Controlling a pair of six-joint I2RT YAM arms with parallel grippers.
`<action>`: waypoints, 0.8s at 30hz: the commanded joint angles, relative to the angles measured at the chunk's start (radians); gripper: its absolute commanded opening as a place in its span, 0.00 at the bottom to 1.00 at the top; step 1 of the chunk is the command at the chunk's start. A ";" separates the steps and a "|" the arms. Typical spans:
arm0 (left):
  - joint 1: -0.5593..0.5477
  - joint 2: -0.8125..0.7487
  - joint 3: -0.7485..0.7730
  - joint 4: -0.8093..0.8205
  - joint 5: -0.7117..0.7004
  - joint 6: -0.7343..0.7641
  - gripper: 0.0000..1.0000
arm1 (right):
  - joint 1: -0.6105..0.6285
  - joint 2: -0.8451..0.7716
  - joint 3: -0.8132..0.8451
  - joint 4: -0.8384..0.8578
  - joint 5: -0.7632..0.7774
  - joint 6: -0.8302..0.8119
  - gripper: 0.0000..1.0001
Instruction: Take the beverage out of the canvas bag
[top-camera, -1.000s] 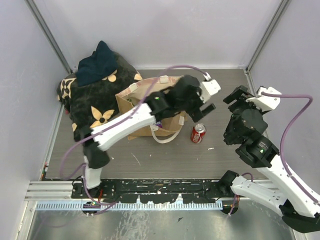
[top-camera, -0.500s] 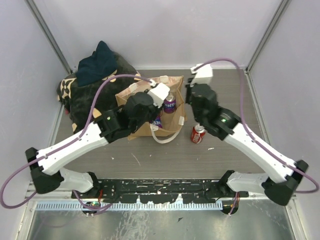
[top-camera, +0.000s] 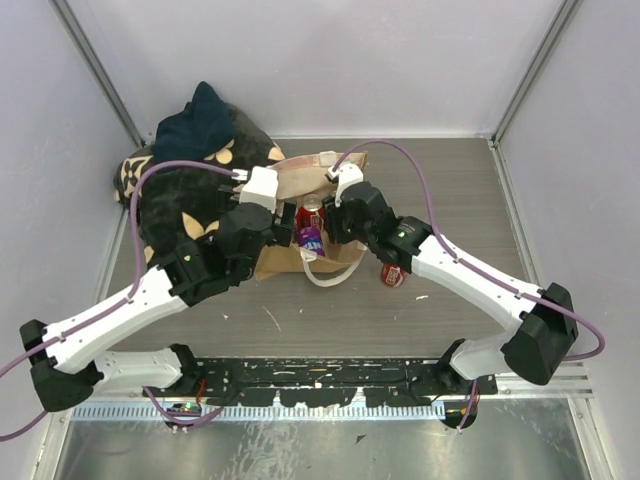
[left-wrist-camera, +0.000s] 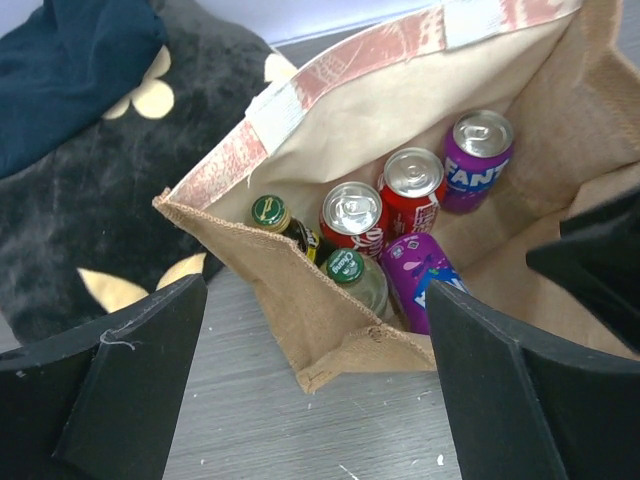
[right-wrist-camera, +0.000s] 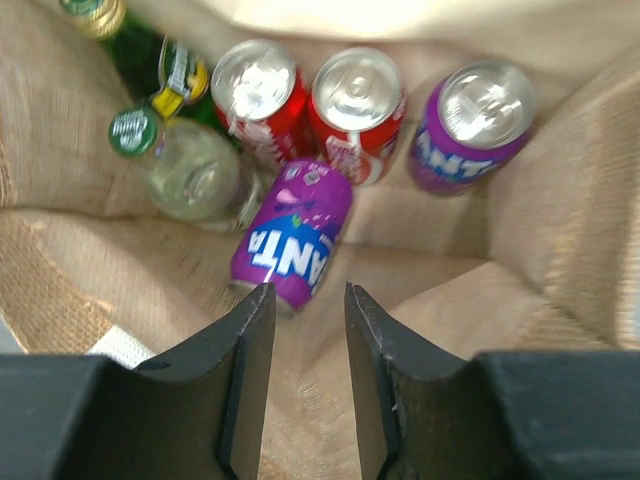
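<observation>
**Bag** (top-camera: 300, 182): tan, mouth up, mid-table (top-camera: 450, 180). Cushion (top-camera: 190, 200) touches it at its 10 o'clock. A loose red can (top-camera: 392, 275) stands outside at its 4 o'clock, partly hidden by the right arm.

**Contents, right wrist view:**
- Lying purple can (right-wrist-camera: 295, 230) on its side at centre, on the bag floor.
- Two red cans (right-wrist-camera: 255, 85) upright, side by side at its 12 o'clock.
- Upright purple can (right-wrist-camera: 485, 105) at 2 o'clock.
- Clear bottle (right-wrist-camera: 195, 175) at 10 o'clock.
- Green bottle (right-wrist-camera: 150, 60) at 11 o'clock, leaning on the wall.

**Right gripper** (right-wrist-camera: 308, 300): inside the bag mouth, just above the lying purple can. Its jaws stand a narrow gap apart and hold nothing.

**Left gripper** (left-wrist-camera: 315, 295): jaws spread wide on either side of the bag's near corner, gripping nothing. I cannot tell whether it touches the fabric.

**Likely pick:** the lying purple can.

**Hazards:**
- The jaws look too narrow to go round the can, so coming down as they are would press on it and roll it toward the bottles.
- A finger may catch a fabric fold.
- The red cans stand close by and could be knocked over.
- The bag is unheld, so it may lift or tip along with the can.
</observation>
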 joint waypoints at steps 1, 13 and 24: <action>0.023 0.051 -0.016 0.022 -0.060 -0.078 0.98 | 0.018 0.012 -0.041 0.041 -0.146 0.026 0.40; 0.160 0.147 -0.043 -0.058 0.059 -0.244 0.98 | 0.105 0.043 -0.105 0.043 -0.117 0.009 0.41; 0.182 0.122 -0.092 -0.011 0.169 -0.274 0.97 | 0.113 0.092 -0.111 0.023 -0.103 -0.010 0.40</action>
